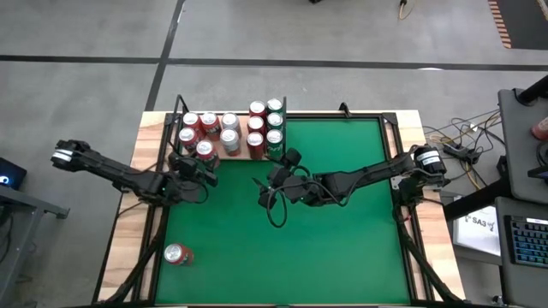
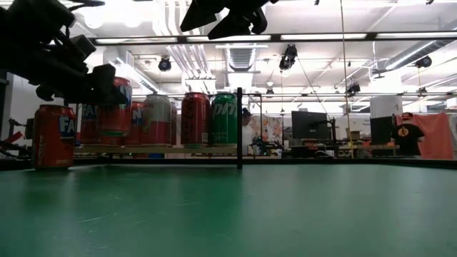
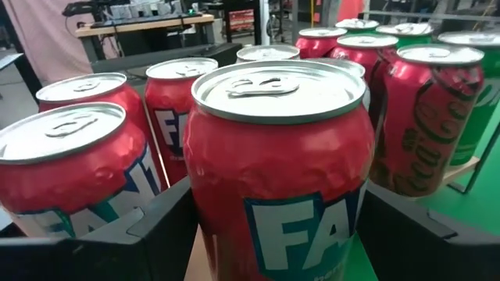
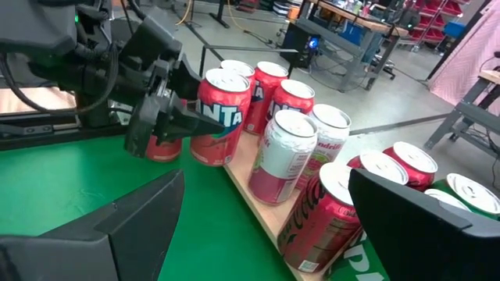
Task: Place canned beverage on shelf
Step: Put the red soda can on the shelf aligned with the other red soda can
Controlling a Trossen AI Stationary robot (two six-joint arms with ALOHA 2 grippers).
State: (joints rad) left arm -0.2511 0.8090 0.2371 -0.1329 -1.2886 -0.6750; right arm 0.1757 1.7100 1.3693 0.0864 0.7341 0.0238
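The pale wood shelf (image 1: 241,156) with black rods stands at the table's far left and carries several upright cans (image 1: 257,128). My left gripper (image 1: 199,162) is shut on a red Fanta can (image 3: 281,156) at the shelf's near edge, beside the other cans. It also shows in the right wrist view (image 4: 223,117) and the low view (image 2: 114,107). My right gripper (image 1: 278,174) is open and empty, raised above the table's middle, in front of the shelf's right end. Another red can (image 1: 177,254) stands on the green surface at the near left. My left gripper pinches the Fanta can's side wall (image 3: 203,211) between its two fingers (image 3: 160,222), about halfway up the can. The fingers come level from the table's near left side. The can is upright at the shelf's near edge; whether its base rests on the panel I cannot tell.
The shelf's black upright rod (image 2: 239,128) stands at its near right corner. The cans on the shelf are packed close together (image 4: 297,152). Green surface (image 1: 342,239) lies open to the right and near side. Pale wooden strips (image 1: 128,222) run along the table's sides.
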